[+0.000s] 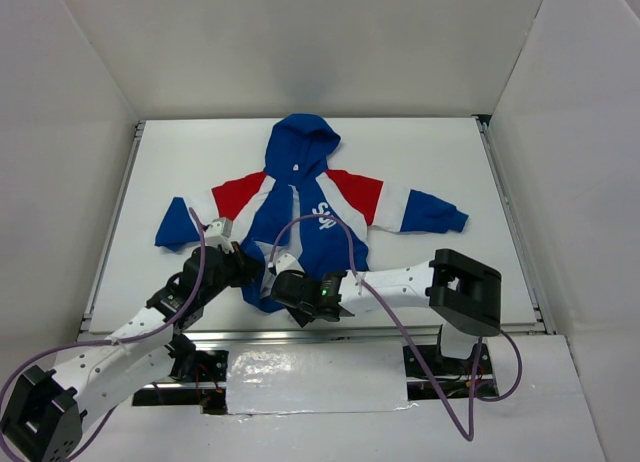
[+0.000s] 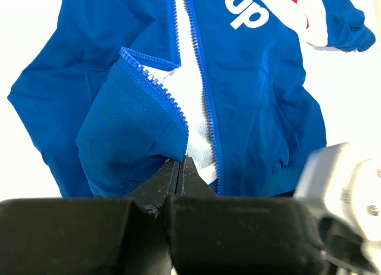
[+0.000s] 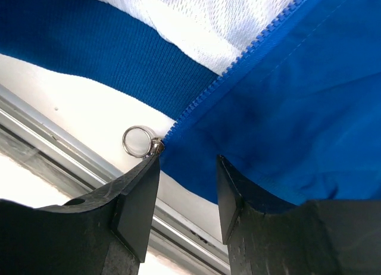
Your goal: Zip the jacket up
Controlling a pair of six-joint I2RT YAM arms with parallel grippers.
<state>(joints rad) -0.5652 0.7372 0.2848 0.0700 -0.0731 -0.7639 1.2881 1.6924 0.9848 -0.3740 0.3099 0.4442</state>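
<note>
Right now the jacket [image 1: 262, 220] lies flat on the white counter [image 1: 430, 162]. Its hood points away from the arms and its front is open at the bottom. Both arms reach in at the hem, close to the near edge.

My left end effector [image 2: 180, 168] is pinched tight on the bottom corner of one front flap. I think that hold is there to stop the cloth from sliding when the zipper gets pulled. The pinch lifts and folds the flap, so its zipper teeth [image 2: 152, 84] bend off to one side.

My right end effector [image 3: 186, 162] has its fingers apart, one on each side of the other flap's bottom corner. A small metal ring [image 3: 137, 140] sits just beside one finger. It looks like the zipper pull, the thing I need to grab.

Some things are in the way. The metal rail [image 3: 59, 147] runs just past that corner, so room is tight. A purple cable [image 1: 345, 237] loops over the jacket's front. The white mesh lining [image 3: 202, 19] shows in the gap between the flaps.
</note>
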